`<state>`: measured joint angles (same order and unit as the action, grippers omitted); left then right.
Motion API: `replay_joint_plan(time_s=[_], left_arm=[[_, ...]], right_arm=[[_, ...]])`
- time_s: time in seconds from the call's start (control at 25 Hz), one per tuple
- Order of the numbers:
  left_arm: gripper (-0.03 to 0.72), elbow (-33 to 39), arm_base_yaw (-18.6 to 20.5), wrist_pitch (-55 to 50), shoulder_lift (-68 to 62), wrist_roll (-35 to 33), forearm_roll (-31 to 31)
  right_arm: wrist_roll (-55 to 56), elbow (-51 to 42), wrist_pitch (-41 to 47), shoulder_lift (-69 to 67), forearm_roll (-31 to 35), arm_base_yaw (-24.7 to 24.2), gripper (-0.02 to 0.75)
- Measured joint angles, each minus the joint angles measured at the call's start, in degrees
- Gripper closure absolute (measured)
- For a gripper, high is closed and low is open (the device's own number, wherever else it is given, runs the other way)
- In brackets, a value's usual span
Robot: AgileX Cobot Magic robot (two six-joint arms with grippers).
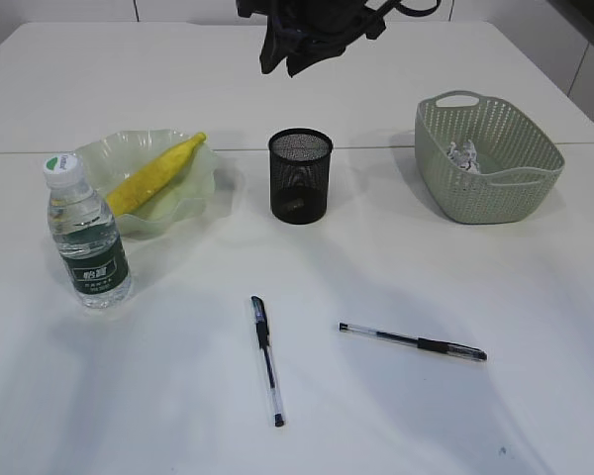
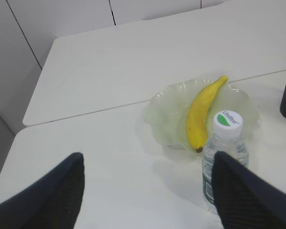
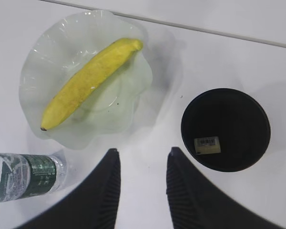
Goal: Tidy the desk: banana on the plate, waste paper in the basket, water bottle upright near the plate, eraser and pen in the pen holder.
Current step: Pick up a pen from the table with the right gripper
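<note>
White-capped, the water bottle (image 1: 87, 233) stands upright beside the plate (image 1: 193, 193), its cap lettering, seemingly "Cestbon", legible in the left wrist view and its dark green label too small to read. On the plate lies the banana (image 1: 156, 170). Inside the mesh pen holder (image 1: 300, 175) rests the eraser (image 3: 208, 145), its barcode sticker unreadable. Crumpled waste paper (image 1: 463, 155) sits in the basket (image 1: 495, 188). Two pens (image 1: 266, 359) (image 1: 413, 341) lie apart on the bench (image 1: 396, 416). Left gripper (image 2: 148, 191) is spread wide; right gripper (image 3: 142, 191) is released, empty.
</note>
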<state>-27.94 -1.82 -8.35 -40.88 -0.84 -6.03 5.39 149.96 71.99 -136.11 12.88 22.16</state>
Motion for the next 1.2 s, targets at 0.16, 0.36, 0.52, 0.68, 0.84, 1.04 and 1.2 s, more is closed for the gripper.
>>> replay_joint_plan(time_s=[0.16,0.36,0.52,0.68,0.84,1.04,1.2], left_arm=[[0.097,0.00,0.00,0.00,0.00,0.00,0.00],[0.097,0.00,0.00,0.00,0.00,0.00,0.04],[0.097,0.00,0.00,0.00,0.00,0.00,0.17],[0.097,-0.45,0.00,0.19,0.00,0.00,0.39],[0.097,-2.69,0.00,0.19,0.00,0.00,0.39],[0.097,-4.68,0.00,0.19,0.00,0.00,0.39],[0.097,-4.68,0.00,0.19,0.00,0.00,0.39]], right_arm=[[0.22,0.00,0.11,1.94,-0.43,0.38,0.489],[2.18,0.08,0.22,5.16,-3.57,0.97,0.489],[2.75,0.08,0.30,6.92,-5.66,1.75,0.489],[2.32,0.08,0.42,8.67,-12.39,4.13,0.489],[1.97,-2.18,0.42,11.54,-15.49,5.69,0.489],[1.92,-7.85,0.42,15.44,-19.53,5.83,0.489],[1.92,-14.91,0.42,19.90,-22.12,5.83,0.489]])
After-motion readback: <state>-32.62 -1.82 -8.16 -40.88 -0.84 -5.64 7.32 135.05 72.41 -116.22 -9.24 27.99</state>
